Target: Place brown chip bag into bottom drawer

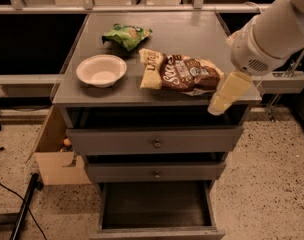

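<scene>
Dark brown at its middle and pale yellow at its ends, the brown chip bag [181,74] lies flat on the top of the grey cabinet [192,29], towards the front right, with its long side running left to right. You can read white script lettering on its brown part.

Just left of it, and not touching it, stands the white bowl [101,70], upright and smaller than the bag. Behind both, nearer the back of the top, lies the green chip bag [126,35], apart from the brown one.

Below the top you find two shallow drawers, each with a round knob: the upper drawer [117,141] and the middle drawer [122,173]. Under them the bottom drawer [154,204] is pulled out towards you, and its inside floor shows.

The gripper [223,98], pale yellow, hangs at the front right corner of the cabinet top, just beside the right end of the brown chip bag and slanting down to the left. You cannot tell from this view whether it is parted or closed, and nothing is seen in its grasp. The white arm [277,29] carrying it enters from the upper right.

An open cardboard box [54,166] stands on the speckled floor [272,184] against the cabinet's left side.
</scene>
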You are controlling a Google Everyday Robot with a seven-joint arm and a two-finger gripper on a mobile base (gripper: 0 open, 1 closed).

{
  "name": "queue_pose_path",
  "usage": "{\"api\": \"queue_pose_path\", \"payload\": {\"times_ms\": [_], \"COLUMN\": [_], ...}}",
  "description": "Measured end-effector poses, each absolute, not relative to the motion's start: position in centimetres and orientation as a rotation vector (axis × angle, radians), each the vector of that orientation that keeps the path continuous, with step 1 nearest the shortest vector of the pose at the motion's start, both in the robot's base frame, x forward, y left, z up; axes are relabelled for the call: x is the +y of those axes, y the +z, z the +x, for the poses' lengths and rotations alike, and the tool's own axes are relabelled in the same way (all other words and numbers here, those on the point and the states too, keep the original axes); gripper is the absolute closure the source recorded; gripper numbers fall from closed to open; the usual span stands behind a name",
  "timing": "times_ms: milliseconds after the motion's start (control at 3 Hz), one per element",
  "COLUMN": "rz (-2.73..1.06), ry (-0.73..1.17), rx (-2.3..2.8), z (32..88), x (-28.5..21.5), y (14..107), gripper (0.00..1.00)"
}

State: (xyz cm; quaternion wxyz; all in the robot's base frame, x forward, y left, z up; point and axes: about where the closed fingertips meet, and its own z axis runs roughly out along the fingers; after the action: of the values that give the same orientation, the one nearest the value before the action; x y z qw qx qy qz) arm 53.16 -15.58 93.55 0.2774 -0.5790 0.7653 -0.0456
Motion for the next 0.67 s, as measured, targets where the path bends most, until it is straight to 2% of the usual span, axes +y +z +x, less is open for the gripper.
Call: {"api": "queue_pose_path", "payload": {"times_ms": [667], "rz": [-1.409], "ry": [-0.105], "rx": [2.055], "z": [57.5], "x": [-12.7], "y": [92.0], "gripper": [0.0]}}
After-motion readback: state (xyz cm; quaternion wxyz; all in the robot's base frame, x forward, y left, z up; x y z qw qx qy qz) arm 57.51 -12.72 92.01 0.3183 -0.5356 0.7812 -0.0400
